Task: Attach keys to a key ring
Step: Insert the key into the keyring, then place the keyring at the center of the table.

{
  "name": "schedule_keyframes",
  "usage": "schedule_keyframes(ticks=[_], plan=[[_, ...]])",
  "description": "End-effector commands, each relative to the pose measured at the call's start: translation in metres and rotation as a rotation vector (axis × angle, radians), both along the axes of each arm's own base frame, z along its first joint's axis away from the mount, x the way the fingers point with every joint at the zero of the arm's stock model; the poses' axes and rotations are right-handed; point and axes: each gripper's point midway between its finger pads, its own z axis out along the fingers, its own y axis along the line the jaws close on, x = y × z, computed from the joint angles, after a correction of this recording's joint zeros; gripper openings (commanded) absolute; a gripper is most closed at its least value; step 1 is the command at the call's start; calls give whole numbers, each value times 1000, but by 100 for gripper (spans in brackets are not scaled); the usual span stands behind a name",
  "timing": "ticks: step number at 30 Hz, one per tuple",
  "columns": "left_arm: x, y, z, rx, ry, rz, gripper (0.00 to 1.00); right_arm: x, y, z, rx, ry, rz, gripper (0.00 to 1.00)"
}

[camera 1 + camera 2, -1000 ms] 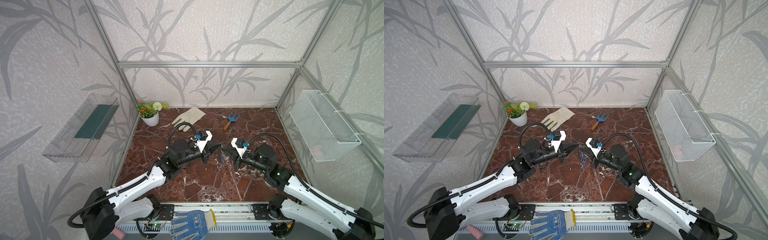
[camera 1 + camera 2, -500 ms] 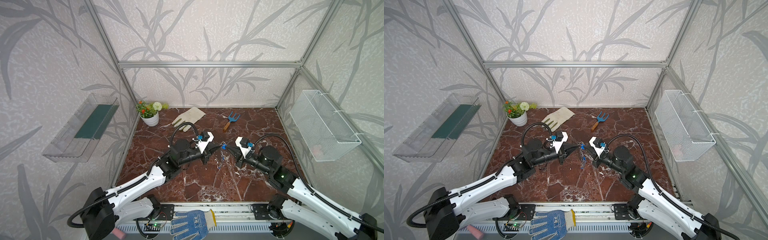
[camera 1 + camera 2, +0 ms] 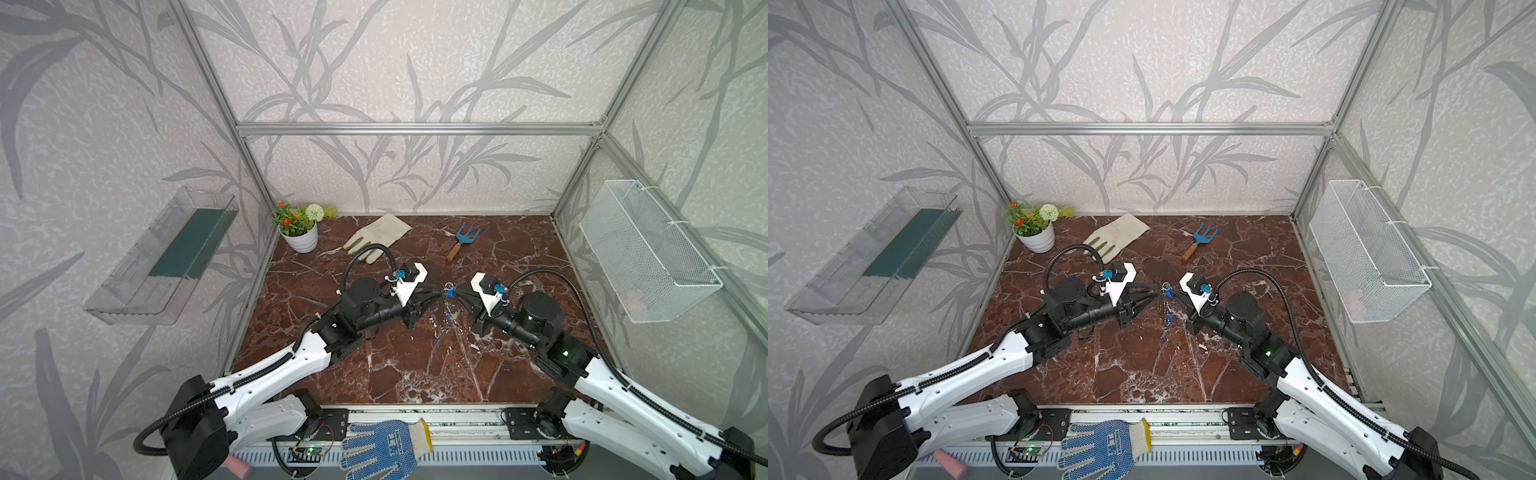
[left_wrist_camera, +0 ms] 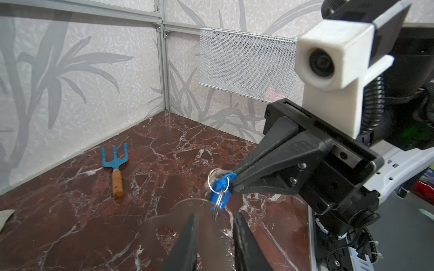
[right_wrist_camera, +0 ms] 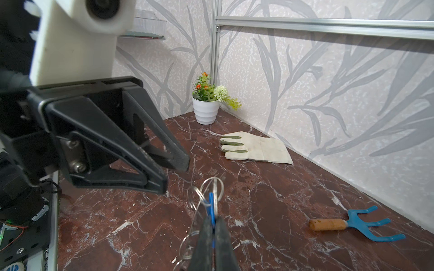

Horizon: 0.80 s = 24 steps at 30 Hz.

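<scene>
- Left wrist view: right gripper (image 4: 234, 181) is clamped on a blue key (image 4: 219, 187), tips closed tight on the tag.
- Wire rings (image 4: 212, 178) bunch at that key. One ring runs down to the top edge of the key ring (image 4: 185, 208).
- The key ring hangs just below the right gripper's tips, raised off the floor (image 4: 70, 211), flat face toward the left wrist camera.
- Left gripper (image 4: 215, 218): jaws narrowly apart, one finger on each side of the key ring's near edge. Cannot tell whether either pad touches it.
- Right wrist view: a gap shows between the left gripper's fingertips (image 5: 162, 185), nothing pinched there. The key (image 5: 212, 204) sits edge-on between the right gripper's (image 5: 212, 219) closed tips.
- In both top views the two grippers meet tip to tip over mid-floor, left gripper (image 3: 434, 294) from the left, right gripper (image 3: 457, 293) from the right.
- Small blue specks (image 3: 446, 318) show just nearer than the tips. They are too small to tell whether they hang or lie.
- Fork (image 3: 463, 241) lies far, right of centre.
- Glove (image 3: 380, 235) lies far, left of centre.
- Pot (image 3: 300, 239) stands in the far-left corner.
- All three are well apart from the grippers.
</scene>
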Motion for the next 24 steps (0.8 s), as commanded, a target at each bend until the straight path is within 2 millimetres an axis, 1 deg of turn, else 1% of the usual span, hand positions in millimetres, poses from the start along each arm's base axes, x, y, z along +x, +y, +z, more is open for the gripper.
schedule_keyframes(ticks=[1, 3, 5, 8, 11, 14, 15, 17, 19, 24], plan=[[-1, 9, 17, -55, -45, 38, 30, 5, -2, 21, 23, -35, -28, 0], [3, 14, 20, -74, -44, 75, 30, 8, -1, 19, 10, -26, -36, 0], [6, 22, 25, -103, -48, 121, 36, 12, 0, 16, -6, -14, -49, 0], [13, 38, 30, -147, -35, 221, 49, 21, 3, 11, -28, 4, -66, 0], [19, 62, 33, -186, -19, 342, 63, 34, 10, 10, -51, 24, -89, 0], [22, 88, 33, -223, 7, 461, 71, 52, 21, 11, -71, 49, -111, 0], [19, 94, 35, -231, -4, 471, 75, 58, 26, 12, -70, 64, -116, 0], [12, 105, 37, -248, -19, 486, 76, 69, 38, 15, -60, 83, -111, 0], [8, 121, 42, -292, -14, 531, 76, 81, 53, 13, -58, 98, -110, 0], [-7, 145, 48, -337, -35, 563, 76, 115, 92, 7, -44, 162, -113, 0]])
